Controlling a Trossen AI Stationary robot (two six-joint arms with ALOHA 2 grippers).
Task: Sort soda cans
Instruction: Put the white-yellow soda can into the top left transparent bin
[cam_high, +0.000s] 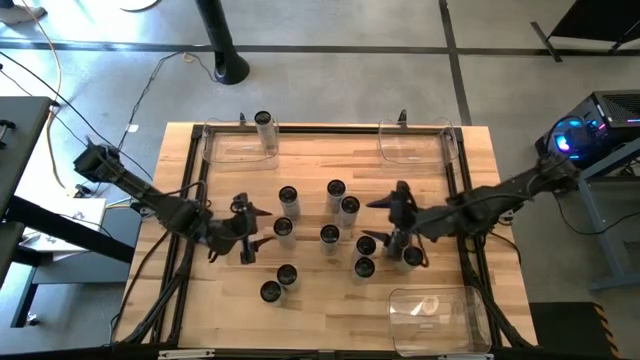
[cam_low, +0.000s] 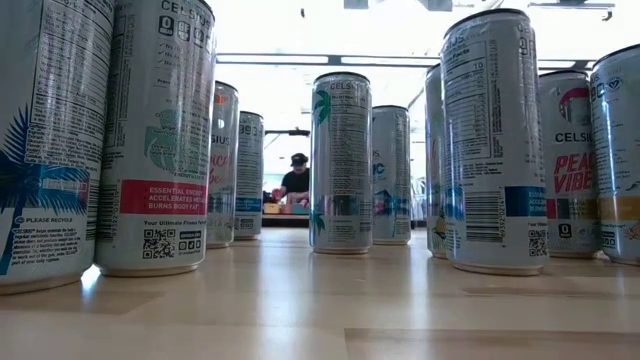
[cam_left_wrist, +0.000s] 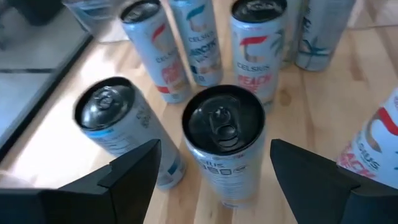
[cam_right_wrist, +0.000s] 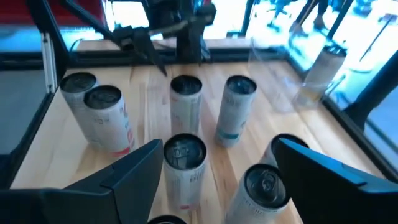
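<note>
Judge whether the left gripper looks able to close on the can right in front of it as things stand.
Probably yes. The left gripper is open, its fingers either side of the can. A neighbouring can stands close to one finger and might get nudged.

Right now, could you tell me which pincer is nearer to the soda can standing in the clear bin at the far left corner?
The left pincer. It hangs open over the table's middle left, on the same side as that soda can. The right pincer, also open, is farther away, across the cluster.
</note>
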